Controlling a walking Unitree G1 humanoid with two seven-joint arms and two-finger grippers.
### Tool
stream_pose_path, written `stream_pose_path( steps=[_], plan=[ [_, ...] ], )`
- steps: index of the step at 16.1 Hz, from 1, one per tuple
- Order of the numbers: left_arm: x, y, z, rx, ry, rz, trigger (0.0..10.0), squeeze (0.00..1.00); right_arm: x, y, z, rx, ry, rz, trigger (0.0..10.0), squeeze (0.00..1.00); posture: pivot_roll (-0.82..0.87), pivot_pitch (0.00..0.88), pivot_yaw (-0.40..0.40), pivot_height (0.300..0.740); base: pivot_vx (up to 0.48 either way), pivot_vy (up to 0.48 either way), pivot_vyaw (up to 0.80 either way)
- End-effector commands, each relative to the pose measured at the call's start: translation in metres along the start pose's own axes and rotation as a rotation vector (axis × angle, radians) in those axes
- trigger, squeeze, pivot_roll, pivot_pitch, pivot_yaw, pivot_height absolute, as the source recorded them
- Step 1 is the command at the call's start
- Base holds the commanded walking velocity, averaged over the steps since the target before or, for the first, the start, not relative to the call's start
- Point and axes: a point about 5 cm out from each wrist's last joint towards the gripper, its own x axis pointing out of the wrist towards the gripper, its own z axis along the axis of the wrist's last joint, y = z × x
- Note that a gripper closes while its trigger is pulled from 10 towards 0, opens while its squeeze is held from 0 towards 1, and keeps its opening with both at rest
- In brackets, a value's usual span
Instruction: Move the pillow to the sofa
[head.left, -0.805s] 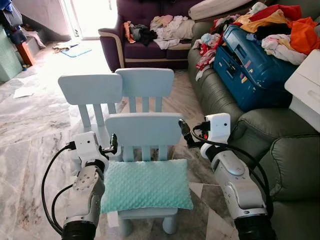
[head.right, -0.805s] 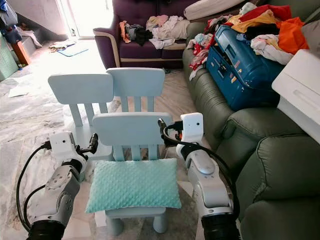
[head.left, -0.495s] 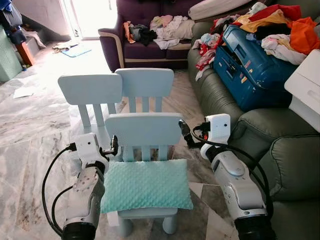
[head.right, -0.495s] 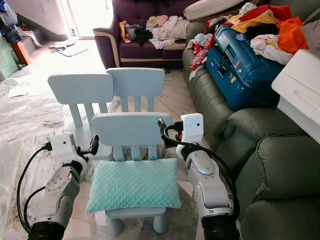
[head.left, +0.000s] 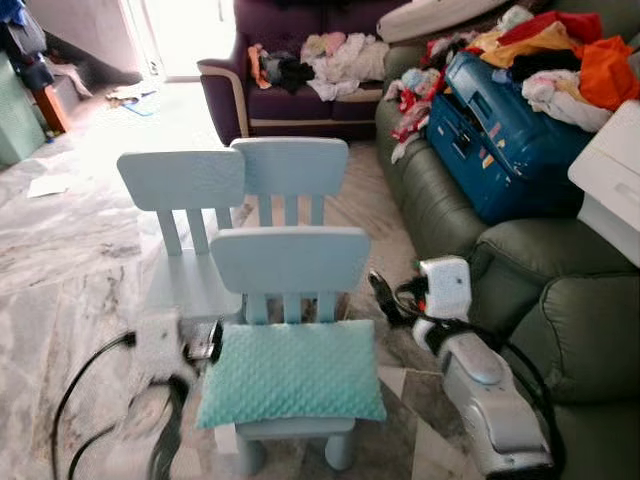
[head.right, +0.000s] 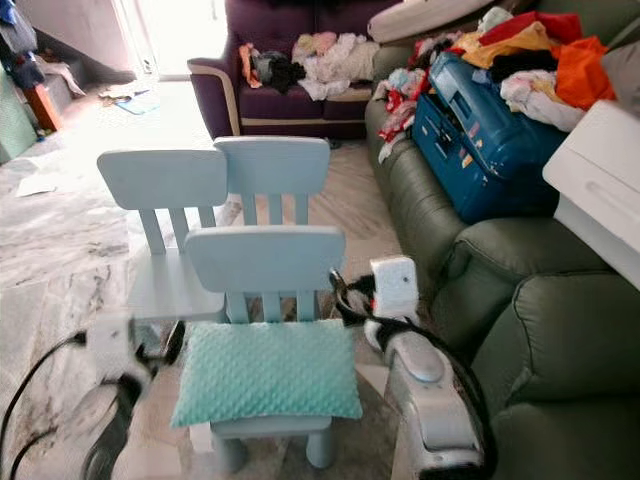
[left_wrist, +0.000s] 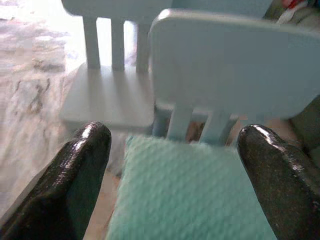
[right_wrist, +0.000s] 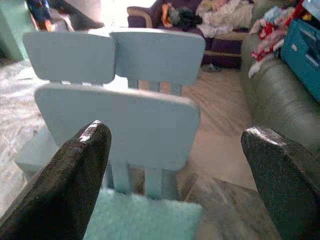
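Left eye view: the pillow (head.left: 292, 372) lies flat on the seat of the nearest chair (head.left: 289, 262), covering it and overhanging a little at the sides. The left claw (head.left: 213, 341) sits blurred just beside the pillow's left edge; the right claw (head.left: 384, 294) hangs near the chair's right side, a little above and behind the pillow's right corner. The sofa (head.left: 560, 300) stands just to the right, its near seat bare.

Right eye view: the same layout; the suitcase (head.right: 478, 125) and heaped clothes (head.right: 545, 55) fill the far end of the sofa, so the near cushion looks the sensible drop spot.

Left wrist view: both black fingers (left_wrist: 75, 175) stand wide apart with nothing between them, the pillow's far edge framed between their tips.

Right wrist view: the fingers (right_wrist: 80, 170) are likewise spread wide and empty, aimed at the chair back, with the pillow low in view.

To grasp well, each claw should probably drop lower and come in at the pillow's short ends, pinching the soft edge rather than the seat beneath, then lift evenly so the pillow does not sag or catch the chair back.
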Motion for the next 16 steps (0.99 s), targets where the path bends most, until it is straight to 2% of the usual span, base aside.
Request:
stream_pose_path(
  steps=[1, 4, 16],
  plan=[
    [-0.006, 0.004, 0.000, 0.022, 0.006, -0.006, 10.0, 0.00, -0.006, -0.004, -0.002, -0.003, 0.014, 0.001, 10.0, 0.00, -0.13, 0.015, -0.021, 0.740, 0.000, 0.000, 0.00],
    [-0.013, 0.002, 0.002, 0.041, 0.009, -0.027, 10.0, 0.00, -0.018, -0.006, -0.014, -0.003, 0.060, 0.007, 10.0, 0.00, -0.12, 0.043, -0.015, 0.740, 0.000, 0.000, 0.00],
    [-0.014, -0.005, 0.007, 0.052, 0.015, -0.068, 10.0, 0.00, -0.016, 0.002, -0.011, -0.004, 0.056, 0.031, 10.0, 0.00, -0.12, 0.043, -0.008, 0.740, 0.000, 0.000, 0.00]
  ],
)
